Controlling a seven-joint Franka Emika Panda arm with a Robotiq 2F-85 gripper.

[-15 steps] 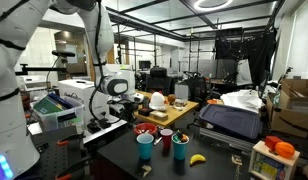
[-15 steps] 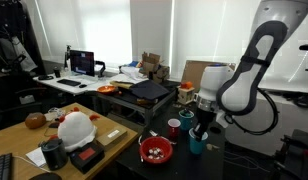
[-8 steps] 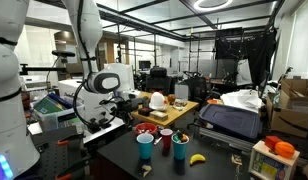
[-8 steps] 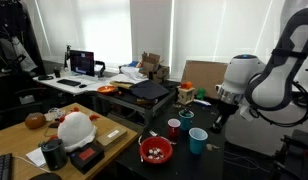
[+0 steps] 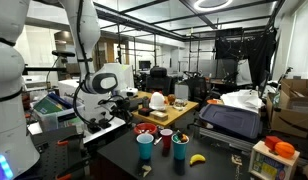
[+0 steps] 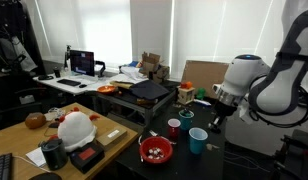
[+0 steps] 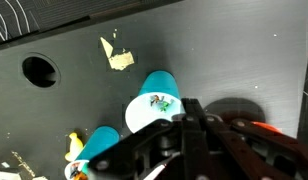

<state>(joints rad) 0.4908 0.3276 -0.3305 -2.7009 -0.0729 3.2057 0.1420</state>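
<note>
Hovering just beside blue cup (image 6: 197, 140), gripper (image 6: 214, 116) clenched on nothing; risks knocking it into red cup (image 6: 174, 127) if lowered shut, off-centre.

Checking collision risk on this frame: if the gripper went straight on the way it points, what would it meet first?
Probably the dark tabletop, close beside the blue cup; the shut gripper might clip its rim, depth unclear.

The cup (image 5: 145, 148) is teal, the mug (image 5: 166, 140) red, the bowl (image 5: 145, 129) red, the banana (image 5: 197, 158) yellow, the bench (image 5: 114, 158) black, the arm (image 5: 86, 30) white.
</note>
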